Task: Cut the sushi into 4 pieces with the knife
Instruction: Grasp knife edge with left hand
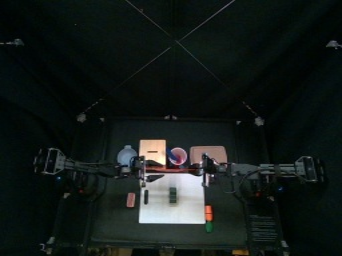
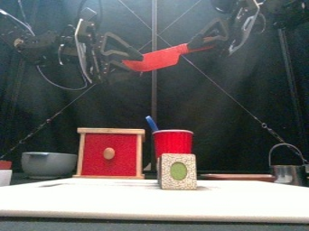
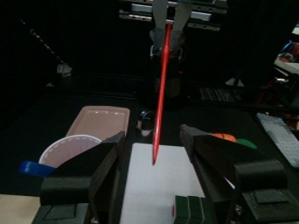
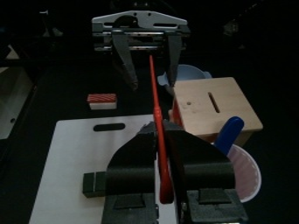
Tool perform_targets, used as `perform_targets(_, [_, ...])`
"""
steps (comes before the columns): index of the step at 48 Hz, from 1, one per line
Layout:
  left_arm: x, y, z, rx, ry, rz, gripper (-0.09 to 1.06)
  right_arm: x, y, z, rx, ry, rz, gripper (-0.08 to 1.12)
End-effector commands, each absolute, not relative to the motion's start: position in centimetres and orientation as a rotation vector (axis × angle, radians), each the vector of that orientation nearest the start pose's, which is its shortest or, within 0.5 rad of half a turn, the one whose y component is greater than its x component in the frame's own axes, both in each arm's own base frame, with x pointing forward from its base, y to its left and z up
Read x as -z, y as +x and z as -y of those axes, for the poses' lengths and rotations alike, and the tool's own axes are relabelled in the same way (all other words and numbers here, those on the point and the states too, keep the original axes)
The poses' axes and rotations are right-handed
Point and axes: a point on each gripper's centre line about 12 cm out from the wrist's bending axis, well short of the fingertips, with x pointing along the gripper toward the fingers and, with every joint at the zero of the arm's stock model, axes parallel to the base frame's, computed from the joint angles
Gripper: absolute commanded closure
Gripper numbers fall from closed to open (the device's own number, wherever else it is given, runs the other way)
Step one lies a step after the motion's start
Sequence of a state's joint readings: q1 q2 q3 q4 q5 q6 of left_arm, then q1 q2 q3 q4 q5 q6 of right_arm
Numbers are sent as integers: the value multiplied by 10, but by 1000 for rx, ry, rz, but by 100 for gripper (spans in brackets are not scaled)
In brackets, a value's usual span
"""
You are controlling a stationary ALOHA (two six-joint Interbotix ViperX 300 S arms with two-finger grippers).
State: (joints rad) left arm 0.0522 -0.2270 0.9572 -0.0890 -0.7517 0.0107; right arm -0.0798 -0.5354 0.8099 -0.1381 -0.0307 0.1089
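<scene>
High above the white cutting board [image 1: 160, 215], a red toy knife [image 2: 157, 57] hangs level between both arms. My right gripper [image 4: 163, 133] is shut on the knife [image 4: 156, 96] at its handle end. My left gripper [image 3: 156, 142] is open, and the thin far end of the knife [image 3: 163, 87] lies between its spread jaws without touching them. In the top view the left gripper [image 1: 147, 172] and right gripper [image 1: 203, 172] face each other over the board. The dark green sushi roll [image 1: 170, 197] lies on the board below; from the front it stands end-on [image 2: 179, 171].
Behind the board stand a blue-grey bowl [image 2: 49, 163], a wooden box with a red drawer front [image 2: 110, 152] and a red cup [image 2: 173, 143] holding a blue knife [image 2: 152, 122]. A metal pot [image 2: 287, 171] sits at the right. Small toy foods lie at the board's left [image 1: 131, 200] and right [image 1: 211, 212].
</scene>
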Motion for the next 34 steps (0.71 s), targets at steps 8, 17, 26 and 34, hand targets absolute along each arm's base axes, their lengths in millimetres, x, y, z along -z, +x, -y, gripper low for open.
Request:
perform_targets(8, [-241, 332, -25, -114, -50, 52, 20, -316, 300, 25, 76, -16, -208, 102])
perform_targets(17, [-240, 331, -25, -111, -46, 47, 46, -316, 300, 25, 76, -16, -202, 102])
perform_targets(26, [-235, 329, -23, -97, -35, 34, 73, -306, 302, 24, 72, 1, -220, 102])
perform_targets(34, [-219, 326, -17, -67, -15, -11, 87, -272, 307, 16, 54, 40, -318, 102])
